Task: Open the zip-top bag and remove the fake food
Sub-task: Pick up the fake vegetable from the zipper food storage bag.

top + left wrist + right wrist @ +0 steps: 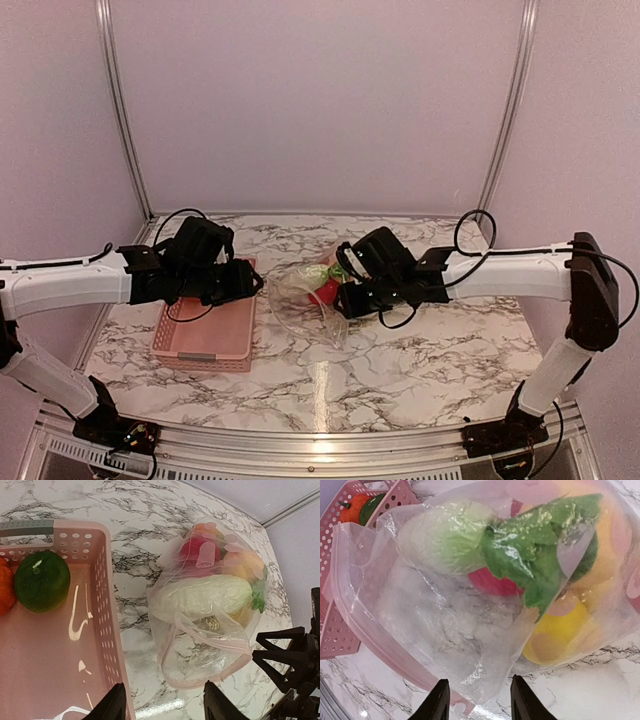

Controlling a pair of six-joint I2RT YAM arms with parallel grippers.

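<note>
- From the top external camera, we saw the zip-top bag (298, 305) lying on the marble table (420, 370) just to the right of the pink basket (205, 350). The fake food (322, 290) showed red and green through the film. The left gripper (250, 281) hung over the basket's right edge and the right gripper (345, 298) sat against the bag's side away from the basket. We could not read either opening from there.
- From the left wrist camera, we found the left gripper (167, 702) with its jaws moderately parted and nothing between them, poised over the basket's right wall (107, 605). In the basket lay a dark green melon (42, 580) and, beside it at the frame's edge, an orange piece (5, 592). The bag (200, 665) lay right of the basket, near but not touching. A whitish cabbage (205, 596) and red, orange and yellow pieces were inside it. Its pink zip strip curled in a loop at the near end, so we judged the mouth to be gaping.
- From the right wrist camera, we saw the right gripper (480, 700) with its jaws apart. The bag's film (435, 630) lay in the gap but did not look pinched. Leafy greens (535, 560) and a yellow piece (555, 635) pressed against the plastic. The basket (335, 635) showed beyond the bag's far edge.
- We judged the task partly done: the bag looked open and two pieces were in the basket, but most of the food had yet to come out.
</note>
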